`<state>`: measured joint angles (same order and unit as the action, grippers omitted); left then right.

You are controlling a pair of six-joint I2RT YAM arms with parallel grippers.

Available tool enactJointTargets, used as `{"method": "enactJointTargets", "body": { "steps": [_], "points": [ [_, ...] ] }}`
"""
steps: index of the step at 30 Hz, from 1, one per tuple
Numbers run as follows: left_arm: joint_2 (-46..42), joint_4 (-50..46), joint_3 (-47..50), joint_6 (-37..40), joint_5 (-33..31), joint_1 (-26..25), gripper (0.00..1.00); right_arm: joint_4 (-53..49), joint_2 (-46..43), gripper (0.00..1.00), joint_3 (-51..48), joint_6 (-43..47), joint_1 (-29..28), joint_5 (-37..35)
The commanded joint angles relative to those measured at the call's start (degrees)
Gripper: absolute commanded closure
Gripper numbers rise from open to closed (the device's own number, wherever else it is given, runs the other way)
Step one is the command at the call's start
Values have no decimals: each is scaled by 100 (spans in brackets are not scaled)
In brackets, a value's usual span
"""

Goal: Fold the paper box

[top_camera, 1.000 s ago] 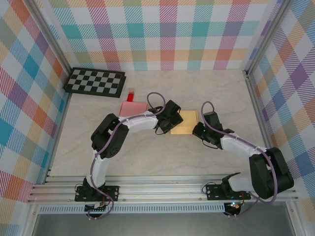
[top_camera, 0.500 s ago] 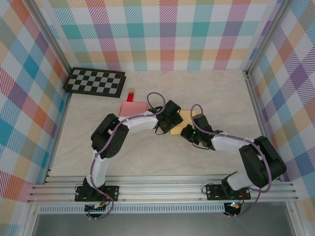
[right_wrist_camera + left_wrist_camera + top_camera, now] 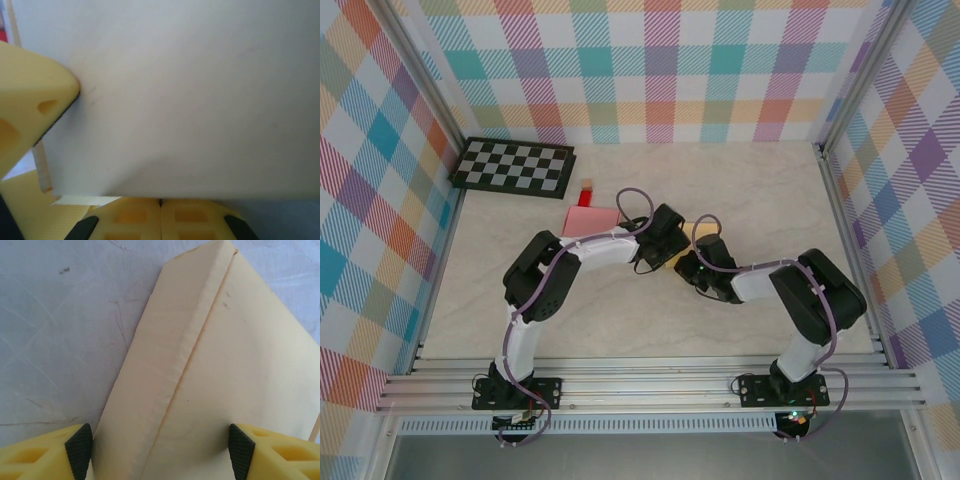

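Top external view: the right arm has swung left across the table within the last second. Its right gripper (image 3: 697, 262) now sits against the flat tan paper box (image 3: 688, 231) at frame centre. That box was largely exposed a second ago. Now only slivers of it show between this gripper and the left gripper (image 3: 665, 242). The left arm has not moved. Judgement: the right arm has closed in to work a panel while the left steadies the sheet, so folding is under way but at an early stage.

Left wrist view: the jaws stand wide apart at the bottom corners of the frame, with the black pads (image 3: 79, 450) either side of the box. The box runs diagonally up the frame and shows one raised, creased flap along its left edge. The left pad is just at the flap's edge. Whether either pad presses the paper cannot be told.

Right wrist view: the jaws are together at bottom centre, with nothing visible between them. The fingertips (image 3: 125, 217) sit just below the lower edge of a pale upright paper panel (image 3: 190, 90). The left gripper's yellow finger (image 3: 30, 110) touches that panel at frame left.
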<state>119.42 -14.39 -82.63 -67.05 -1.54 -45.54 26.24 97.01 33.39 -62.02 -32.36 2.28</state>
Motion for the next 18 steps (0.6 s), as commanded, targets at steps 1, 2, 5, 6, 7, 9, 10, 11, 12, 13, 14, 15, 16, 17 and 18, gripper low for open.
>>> {"method": "enactJointTargets", "body": {
  "steps": [1, 2, 5, 6, 7, 9, 10, 11, 12, 13, 14, 15, 16, 17, 18],
  "points": [
    [168, -867, 331, 64, 134, -16, 28, 595, 44, 92, -138, -182, -42, -323],
    [164, -879, 333, 75, 136, 1, 28, 400, -131, 92, -144, -103, -44, -349],
    [109, -890, 344, 103, 107, 40, 28, -271, -888, 90, -209, 230, -46, -557],
    [74, -911, 352, 120, 65, 36, 28, -605, -1131, 90, -215, 329, -48, -655],
    [25, -939, 347, 142, 19, 45, 28, -1048, -1457, 90, -199, 488, -43, -752],
    [-101, -969, 323, 172, -19, 40, 28, -1918, -1972, 89, -101, 801, -40, -942],
    [-193, -969, 313, 189, -9, 43, 28, -2356, -2235, 89, -70, 958, -25, -1040],
    [-285, -984, 283, 217, 0, 39, 28, -2739, -2477, 89, -52, 1080, -10, -1132],
    [-376, -1028, 242, 254, -17, 42, 28, -3117, -2699, 89, -48, 1156, 25, -1227],
    [-471, -1095, 142, 339, -43, 41, 27, -3412, -2941, 89, -95, 1218, 79, -1296],
    [-542, -1176, 16, 458, -75, 51, 27, -3569, -3140, 89, -144, 1284, 130, -1322],
    [-607, -1298, -184, 639, -97, 62, 27, -3713, -3347, 89, -218, 1350, 200, -1318],
    [-636, -1479, -417, 869, -132, 79, 27, -3844, -3545, 89, -283, 1415, 271, -1294],
    [-663, -1596, -619, 1111, -166, 102, 26, -3928, -3682, 89, -328, 1476, 327, -1262],
    [-694, -1660, -831, 1462, -188, 136, 26, -4010, -3817, 89, -363, 1544, 384, -1206]
  ]
}}
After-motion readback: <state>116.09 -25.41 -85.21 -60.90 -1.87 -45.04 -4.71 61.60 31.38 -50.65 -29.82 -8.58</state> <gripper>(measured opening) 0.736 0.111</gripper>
